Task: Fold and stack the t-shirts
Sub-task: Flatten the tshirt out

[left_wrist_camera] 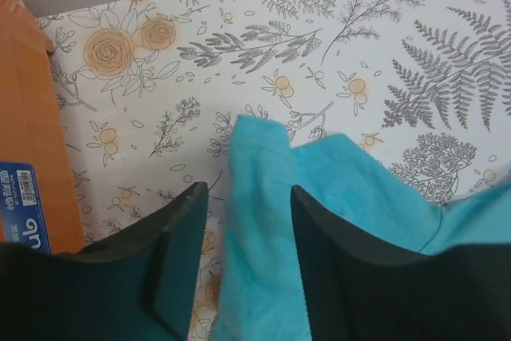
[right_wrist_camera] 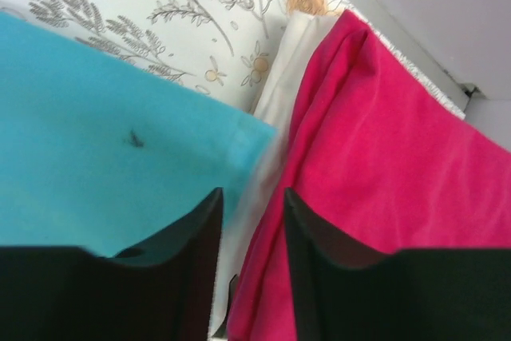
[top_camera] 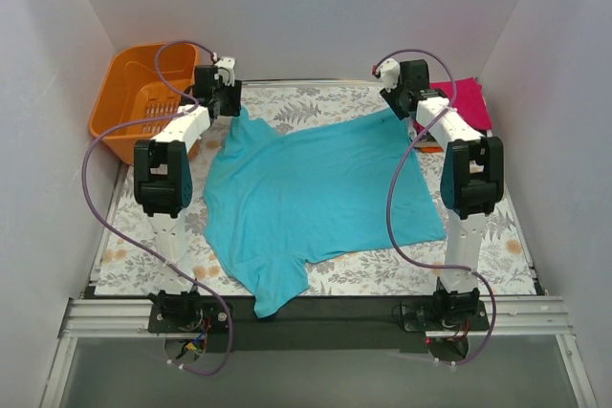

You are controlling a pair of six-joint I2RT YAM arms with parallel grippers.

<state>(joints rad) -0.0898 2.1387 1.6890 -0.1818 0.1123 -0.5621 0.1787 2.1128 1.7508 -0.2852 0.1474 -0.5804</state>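
Observation:
A teal t-shirt point(top_camera: 316, 193) lies spread flat on the floral table cover, a sleeve hanging over the near edge. My left gripper point(top_camera: 226, 95) is at its far left corner. In the left wrist view the gripper point(left_wrist_camera: 247, 197) is open, and a tip of the teal shirt point(left_wrist_camera: 259, 165) lies between the fingers point(left_wrist_camera: 180, 229). My right gripper point(top_camera: 395, 95) is at the shirt's far right corner. In the right wrist view it point(right_wrist_camera: 253, 197) is open, over the edge of a folded magenta shirt point(right_wrist_camera: 383, 157) lying on a white one point(right_wrist_camera: 279, 61). The teal corner point(right_wrist_camera: 104, 157) lies just to its left.
An orange plastic basket point(top_camera: 134, 93) stands at the far left beside my left arm; its wall with a blue label shows in the left wrist view point(left_wrist_camera: 28, 117). The magenta stack point(top_camera: 469, 102) sits at the far right corner. White walls enclose the table.

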